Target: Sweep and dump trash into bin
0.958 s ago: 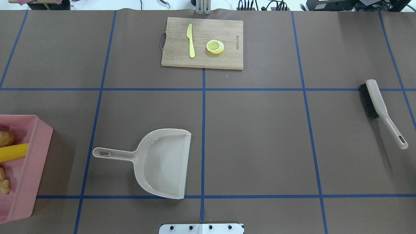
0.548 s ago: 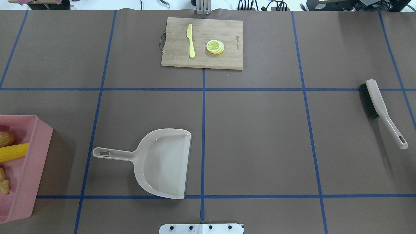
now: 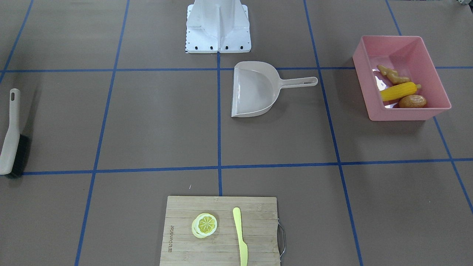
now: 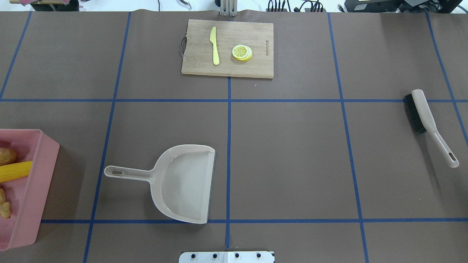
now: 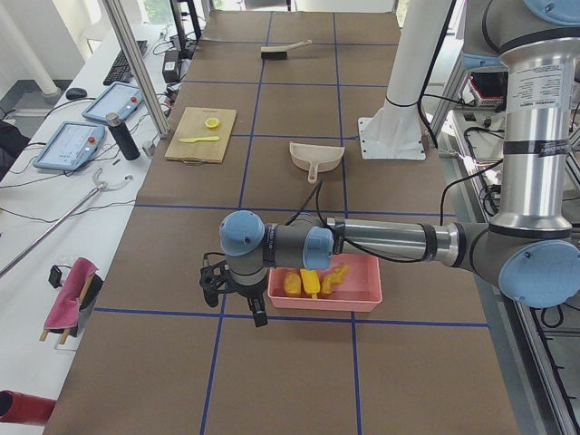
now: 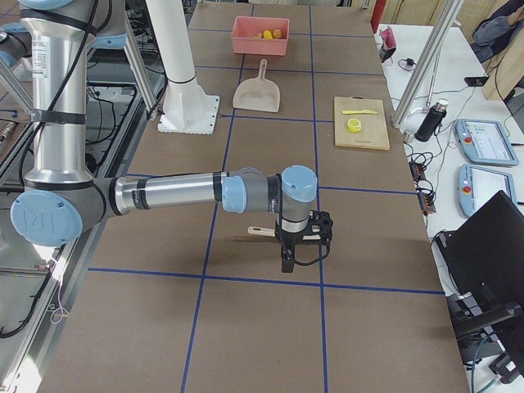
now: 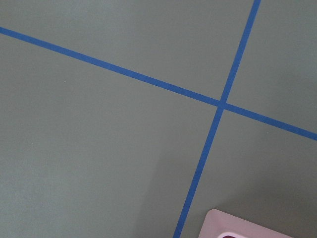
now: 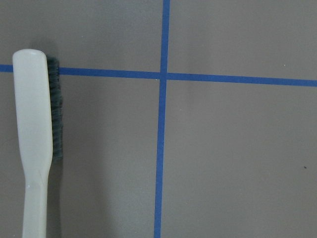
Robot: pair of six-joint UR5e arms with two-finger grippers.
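Crossing the brown table (image 4: 292,164), blue tape lines (image 4: 229,146) run past the bin (image 4: 38,182).

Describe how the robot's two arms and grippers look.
Both the left arm and right arm are silver tubes joined by dark grey joints with light blue round caps. A black cable trails along each. The left gripper and right gripper are black with thin cable loops.

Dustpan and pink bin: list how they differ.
Colour: the dustpan is beige, the bin pink.
Shape: the dustpan is shallow, open along one edge, with a long handle; the bin is a deeper four-walled rectangle without one.
Contents: the dustpan is empty; the bin holds the corn cob, ginger root and potato.
Both rest open side up on the table.
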